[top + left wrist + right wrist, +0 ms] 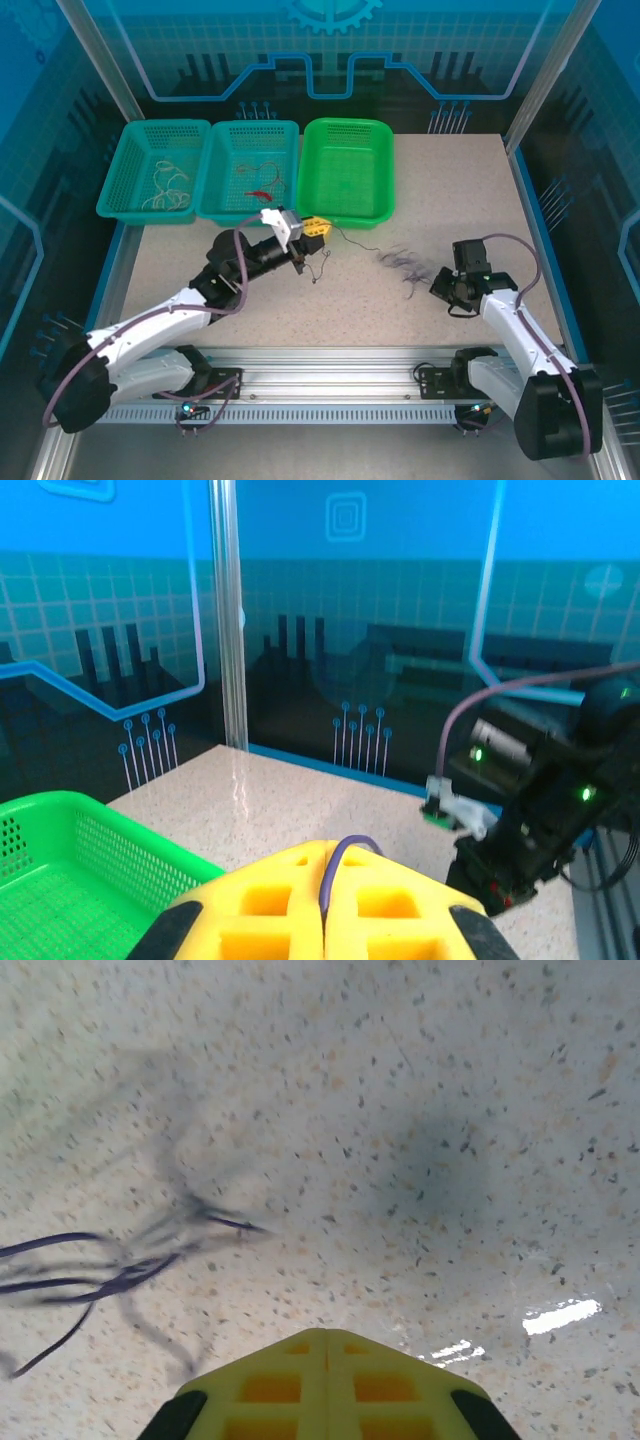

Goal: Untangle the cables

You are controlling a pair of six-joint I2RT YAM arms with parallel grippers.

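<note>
Sorting unfinished: cream cables (pixel 170 185), red cables (pixel 262 188) binned left of green basket (pixel 345 175); dark clump (pixel 400 262) loose; left fingers (pixel 270 900) pinch purple strand (pixel 345 850); right fingers (pixel 300 1355) pressed together.

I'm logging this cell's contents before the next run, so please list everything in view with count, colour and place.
table: 1, speckled beige, under everything
left basket: 1, teal, far left
middle basket: 1, teal, beside the left basket
right basket: 1, green, beside the middle basket
cream cables: several, cream-white, in the left basket
red cable: at least 1, red, in the middle basket with finer strands
loose cables: several, blurred, dark purple, on the table between the arms
held cable: 1, dark purple, pinched in the left tool
left arm: 1, white and black, near left
right arm: 1, white and black, near right
left tool: 1, yellow, before the green basket
right tool: 1, yellow, shut, near the loose cables
</note>
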